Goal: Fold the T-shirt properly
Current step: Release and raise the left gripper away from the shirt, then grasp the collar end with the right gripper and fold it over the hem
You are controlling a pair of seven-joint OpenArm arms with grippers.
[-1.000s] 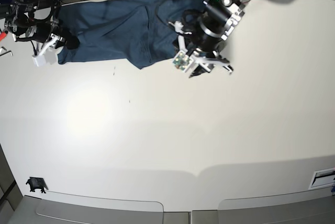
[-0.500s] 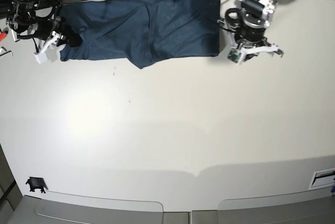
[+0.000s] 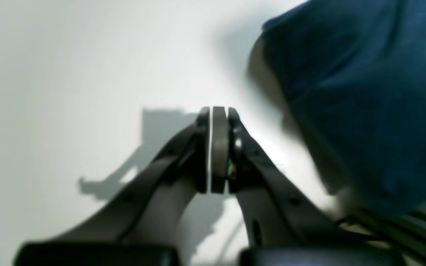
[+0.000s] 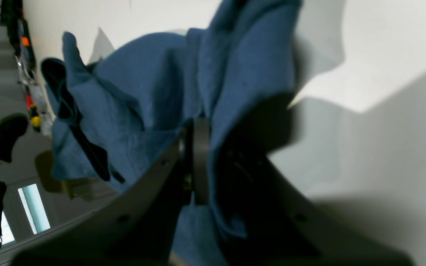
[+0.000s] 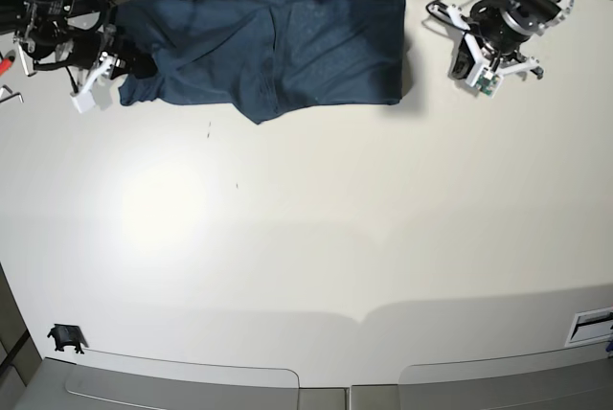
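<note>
While the T-shirt (image 5: 263, 60) lies stretched as a long band along the far edge of the bench (image 5: 316, 238), the fold looks only partly made; one lengthwise fold seems to be in, with a flap edge running down the middle and a point of cloth poking out toward the near side of the T-shirt; the crosswise folds look to be all left to do, and the end by the right arm is bunched rather than flat. Right pincer (image 4: 198, 162) is pinching a gathered wad of the T-shirt at that end, cloth wrapped over one jaw; left pincer (image 3: 218, 147) sits off the other end of the T-shirt, jaws pressed together on nothing, well above bare bench beside the hem; my call: early-to-middle going, with smoothing and squaring to come.
</note>
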